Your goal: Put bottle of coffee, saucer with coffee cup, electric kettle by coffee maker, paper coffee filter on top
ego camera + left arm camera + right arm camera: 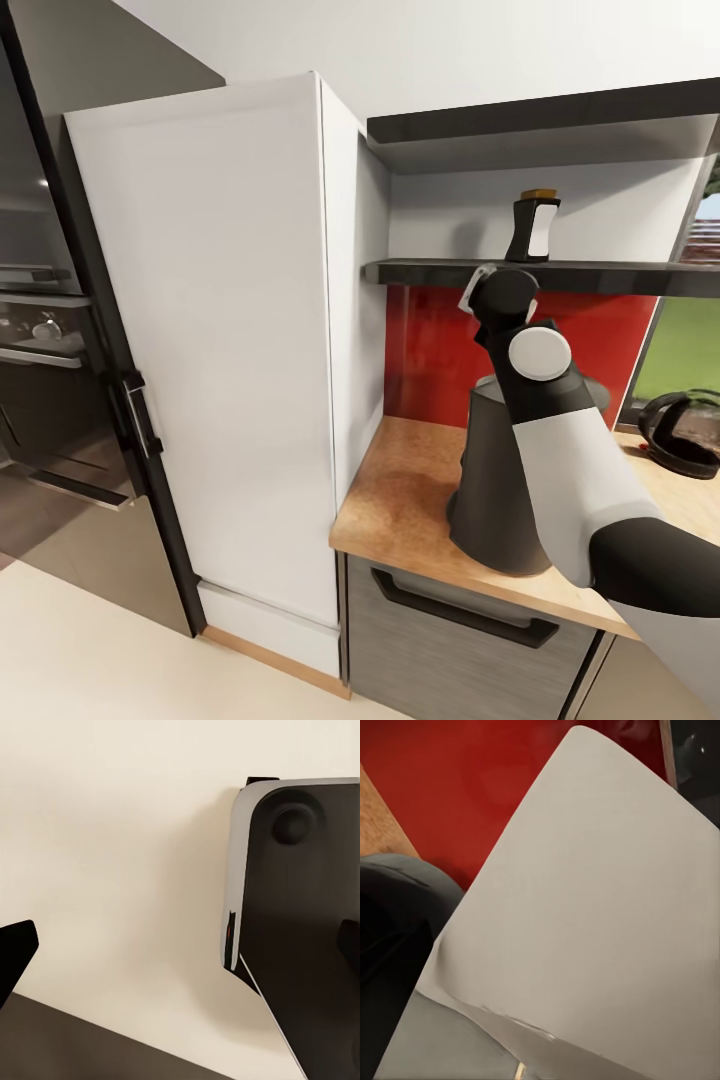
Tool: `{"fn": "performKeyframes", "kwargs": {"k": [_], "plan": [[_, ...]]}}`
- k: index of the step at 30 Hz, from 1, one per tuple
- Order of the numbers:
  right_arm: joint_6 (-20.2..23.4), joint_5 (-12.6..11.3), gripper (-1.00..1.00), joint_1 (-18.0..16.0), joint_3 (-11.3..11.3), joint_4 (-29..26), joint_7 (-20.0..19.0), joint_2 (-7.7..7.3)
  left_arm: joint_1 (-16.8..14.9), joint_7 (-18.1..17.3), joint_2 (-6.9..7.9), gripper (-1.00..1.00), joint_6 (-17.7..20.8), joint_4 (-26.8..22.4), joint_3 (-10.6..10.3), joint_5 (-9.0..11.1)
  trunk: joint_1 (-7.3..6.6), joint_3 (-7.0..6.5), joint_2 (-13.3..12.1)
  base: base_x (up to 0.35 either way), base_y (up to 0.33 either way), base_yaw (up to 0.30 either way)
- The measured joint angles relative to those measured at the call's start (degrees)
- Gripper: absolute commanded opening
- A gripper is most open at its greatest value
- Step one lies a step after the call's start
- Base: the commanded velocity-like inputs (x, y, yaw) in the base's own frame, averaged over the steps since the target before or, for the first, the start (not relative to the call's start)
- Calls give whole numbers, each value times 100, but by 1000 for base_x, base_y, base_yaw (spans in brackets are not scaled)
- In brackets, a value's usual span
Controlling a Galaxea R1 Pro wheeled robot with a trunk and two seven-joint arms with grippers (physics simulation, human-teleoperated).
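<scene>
On the countertop [400, 500] the coffee maker [495, 480] stands under your right gripper [478, 290], pinching the paper filter [585, 922]. Above it, the coffee bottle [533, 226] waits; release crooked and the filter slides off.

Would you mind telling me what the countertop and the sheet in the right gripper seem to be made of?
The countertop looks like matte wood or wood laminate, given its mottled tan grain. The sheet, likely the paper filter, looks like thin matte white paper: it curves and creases.
</scene>
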State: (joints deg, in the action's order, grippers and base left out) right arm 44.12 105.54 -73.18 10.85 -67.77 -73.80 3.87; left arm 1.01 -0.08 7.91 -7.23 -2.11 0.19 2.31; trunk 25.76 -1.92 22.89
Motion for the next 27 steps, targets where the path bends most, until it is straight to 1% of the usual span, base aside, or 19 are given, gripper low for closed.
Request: {"fn": "performKeyframes", "kwargs": {"k": [5, 12, 19, 27], "plan": [[1, -5, -100, 0, -4, 19, 20, 0, 0, 0, 0, 100, 0, 0, 5, 0, 0, 0, 0, 0, 0, 0], [1, -9, -100, 1, 0, 277, 19, 0, 1, 0, 1, 100, 3, 0, -1, 0, 0, 0, 0, 0, 0, 0], [1, -9, -100, 0, 1, 306, 24, 0, 2, 0, 2, 100, 1, 0, -8, -14, -1, 0, 0, 87, 38, 0], [0, 0, -100, 0, -8, 315, 18, -4, 9, 0, 3, 100, 0, 0, -8, -16, 0, 0, 0, 14, 6, 0]]}}
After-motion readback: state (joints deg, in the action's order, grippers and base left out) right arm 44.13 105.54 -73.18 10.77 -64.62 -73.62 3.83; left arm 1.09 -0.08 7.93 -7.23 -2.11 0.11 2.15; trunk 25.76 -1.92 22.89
